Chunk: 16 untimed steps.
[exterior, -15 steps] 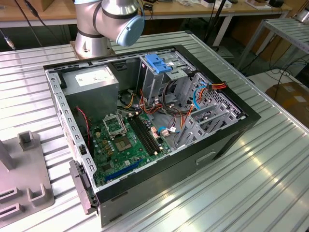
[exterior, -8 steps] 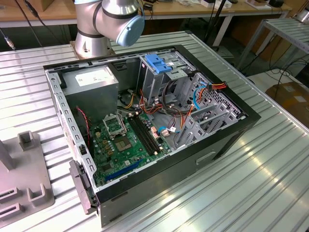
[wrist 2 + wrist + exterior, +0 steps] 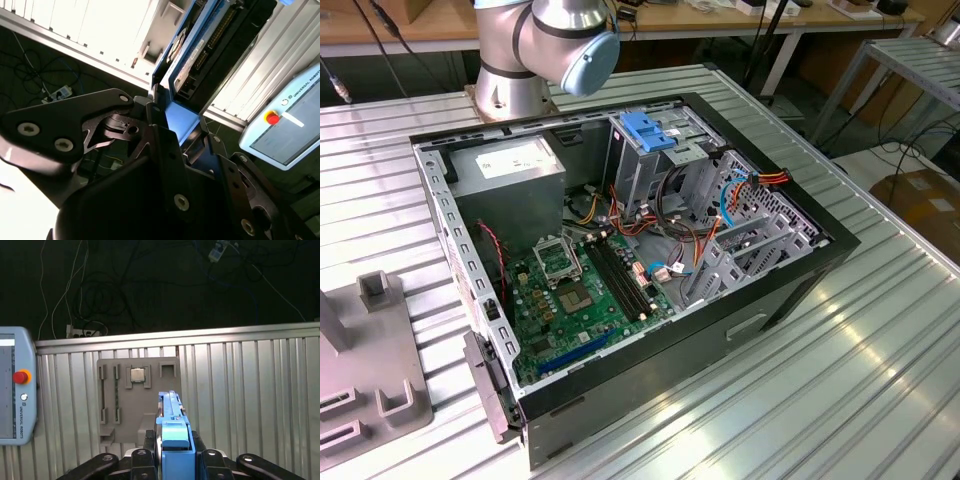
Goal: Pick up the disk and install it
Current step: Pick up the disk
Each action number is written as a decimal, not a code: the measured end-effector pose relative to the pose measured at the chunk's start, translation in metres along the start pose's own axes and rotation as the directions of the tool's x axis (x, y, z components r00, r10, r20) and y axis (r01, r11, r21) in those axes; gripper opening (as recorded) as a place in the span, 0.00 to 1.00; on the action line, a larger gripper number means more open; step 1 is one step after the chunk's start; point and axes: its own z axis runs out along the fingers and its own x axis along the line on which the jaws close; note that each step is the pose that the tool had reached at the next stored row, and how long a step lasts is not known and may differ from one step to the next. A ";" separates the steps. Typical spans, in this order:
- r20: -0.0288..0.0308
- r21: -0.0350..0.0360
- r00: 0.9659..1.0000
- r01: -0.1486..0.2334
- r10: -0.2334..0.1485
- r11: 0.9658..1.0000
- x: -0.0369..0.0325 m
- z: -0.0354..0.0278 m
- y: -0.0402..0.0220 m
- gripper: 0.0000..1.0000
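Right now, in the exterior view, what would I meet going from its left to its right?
Grey fixture plate, grey power-supply box with white label, upright metal cage with blue top, brown cardboard box.

Table [image 3: 880,330]: ribbed bare metal, bright and reflective; the computer case [image 3: 650,375] on it is matt black outside, with dull grey sheet metal and a green circuit board [image 3: 545,300] inside. Disk [image 3: 175,440]: smooth light-blue plastic rail with a slight sheen, over a dark body. Tool [image 3: 182,122]: matt black metal with bright screw heads; fixture plate [image 3: 150,400] smooth, matt grey.
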 end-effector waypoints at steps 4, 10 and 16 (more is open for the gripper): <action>0.000 0.000 1.000 0.000 0.000 1.000 -0.0003 0.0001 -0.0044 0.37; 0.000 0.000 1.000 0.000 0.000 1.000 -0.0007 0.0002 -0.0105 0.37; 0.000 0.000 1.000 0.000 0.000 1.000 -0.0011 0.0003 -0.0162 0.37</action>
